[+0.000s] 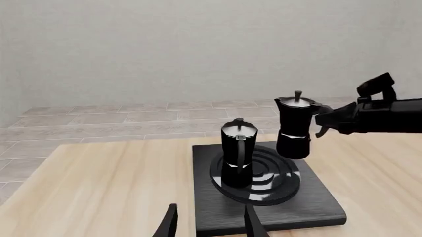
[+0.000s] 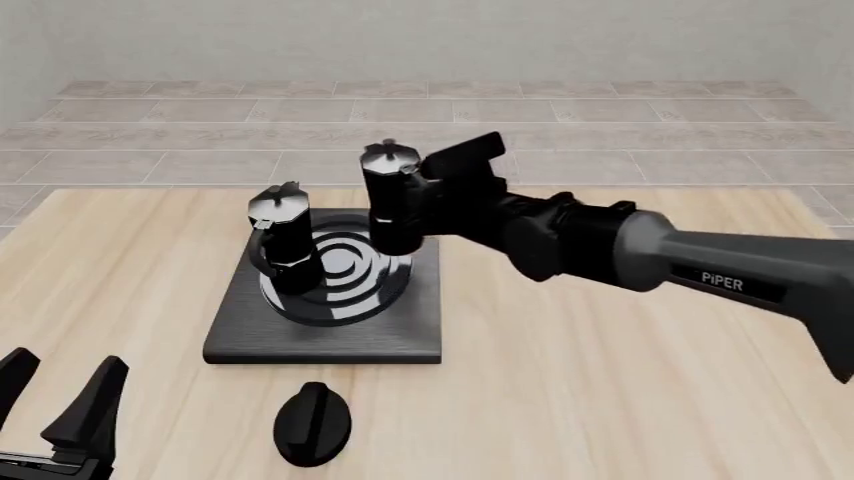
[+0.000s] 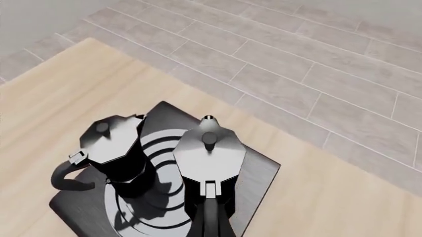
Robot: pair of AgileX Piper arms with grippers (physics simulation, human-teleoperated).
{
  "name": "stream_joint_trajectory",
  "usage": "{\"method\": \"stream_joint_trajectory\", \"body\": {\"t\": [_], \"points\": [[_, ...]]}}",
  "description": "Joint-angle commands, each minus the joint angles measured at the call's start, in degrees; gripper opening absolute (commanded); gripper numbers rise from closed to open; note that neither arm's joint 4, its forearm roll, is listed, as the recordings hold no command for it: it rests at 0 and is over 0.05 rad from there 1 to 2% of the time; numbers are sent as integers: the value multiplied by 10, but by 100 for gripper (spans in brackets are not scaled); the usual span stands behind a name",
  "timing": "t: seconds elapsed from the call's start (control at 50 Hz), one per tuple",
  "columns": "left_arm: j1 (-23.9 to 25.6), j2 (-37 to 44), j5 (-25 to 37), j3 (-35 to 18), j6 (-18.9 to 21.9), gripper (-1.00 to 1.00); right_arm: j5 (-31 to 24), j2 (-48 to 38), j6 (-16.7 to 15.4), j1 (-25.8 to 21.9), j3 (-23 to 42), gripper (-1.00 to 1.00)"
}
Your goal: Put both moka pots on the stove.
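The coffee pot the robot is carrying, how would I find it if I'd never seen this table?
Find the black stove on the wooden table, with its silver ring burner. Two alike black moka pots are over it: one pot stands on the rings alone. The one you want is at the burner's right edge, its handle gripped by the right hand.

Light wooden table [image 2: 601, 380] with the stove [image 2: 320, 335] and a black oval knob [image 2: 311, 423] just beside it.
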State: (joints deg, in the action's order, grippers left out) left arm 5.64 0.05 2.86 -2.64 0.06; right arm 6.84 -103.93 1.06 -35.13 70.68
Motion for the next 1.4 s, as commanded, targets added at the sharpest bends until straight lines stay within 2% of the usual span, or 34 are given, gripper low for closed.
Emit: {"method": "stream_joint_trajectory", "body": {"t": [0.02, 0.4, 0.98, 1.0, 1.4], "points": [[0, 0, 0, 0, 1, 100, 3, -21, 5, -8, 46, -100], [0, 0, 0, 0, 1, 100, 1, -63, 12, -24, 82, -100], [0, 0, 0, 0, 1, 100, 8, -87, 24, -22, 72, -100], [0, 0, 0, 0, 0, 100, 8, -87, 24, -21, 72, 100], [0, 0, 0, 0, 1, 100, 7, -53, 21, -15, 36, 100]]}}
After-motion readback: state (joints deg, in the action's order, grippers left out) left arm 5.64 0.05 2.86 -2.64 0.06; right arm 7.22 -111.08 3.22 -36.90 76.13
